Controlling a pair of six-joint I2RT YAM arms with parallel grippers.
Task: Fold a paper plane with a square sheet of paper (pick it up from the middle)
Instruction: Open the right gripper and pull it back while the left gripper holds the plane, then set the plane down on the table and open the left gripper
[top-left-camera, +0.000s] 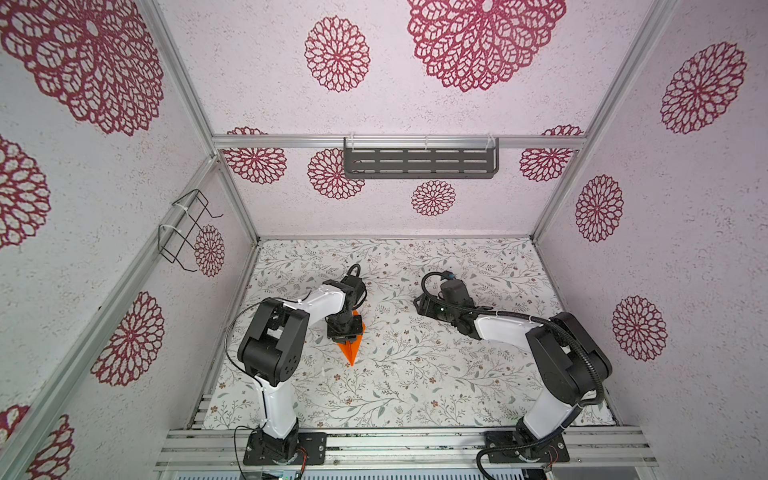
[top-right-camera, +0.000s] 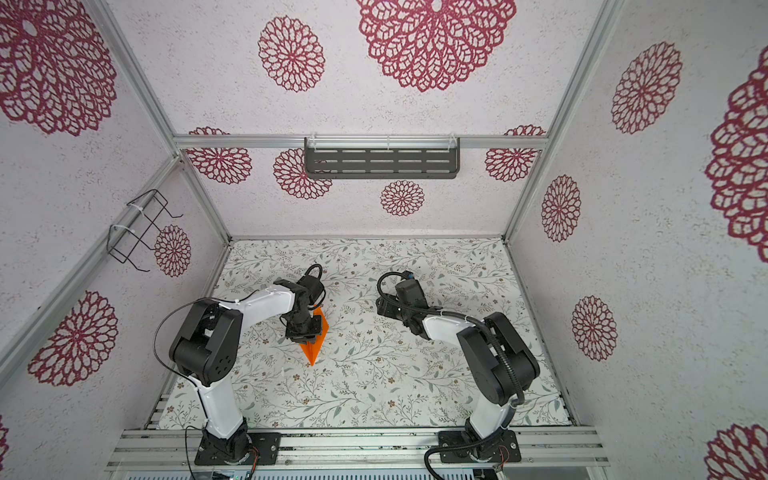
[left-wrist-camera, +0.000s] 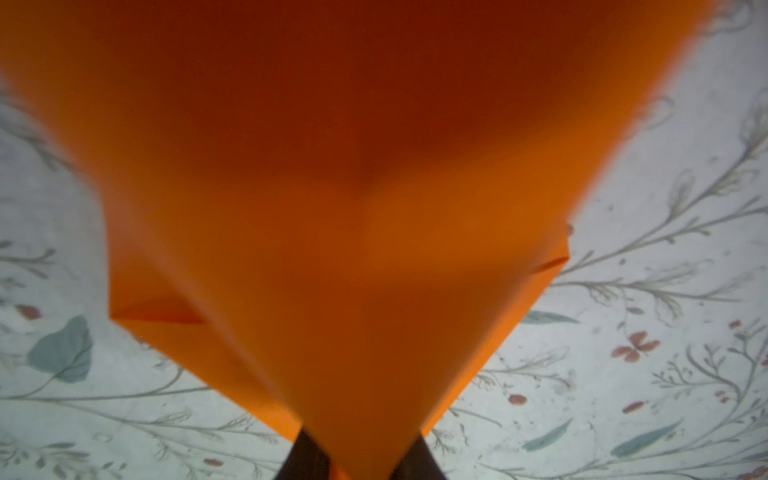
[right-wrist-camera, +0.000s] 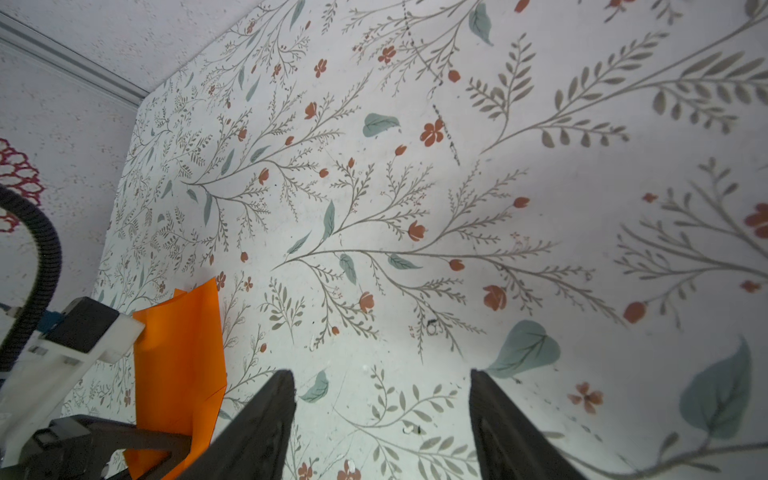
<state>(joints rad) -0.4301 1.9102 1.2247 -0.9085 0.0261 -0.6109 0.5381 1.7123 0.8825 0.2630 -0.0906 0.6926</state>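
Note:
The square sheet of paper is folded into a pointed orange paper plane (top-left-camera: 351, 352) (top-right-camera: 312, 352) lying left of the table's middle, nose toward the front edge. My left gripper (top-left-camera: 347, 337) (top-right-camera: 305, 336) points straight down onto its wider rear part. In the left wrist view the paper plane (left-wrist-camera: 353, 249) rises between the two dark fingers (left-wrist-camera: 305, 457) and covers their tips, so the left gripper (left-wrist-camera: 361, 457) cannot be read as gripping or free. My right gripper (top-left-camera: 419, 305) (top-right-camera: 380, 305) (right-wrist-camera: 382, 378) hovers open and empty over bare table, right of the paper plane (right-wrist-camera: 178, 353).
The floral table cover (top-left-camera: 436, 374) lies between side walls. A black slotted shelf (top-left-camera: 419, 162) hangs on the back wall and a wire basket (top-left-camera: 187, 228) on the left wall. Aluminium rails (top-left-camera: 415, 444) with both arm bases run along the front edge.

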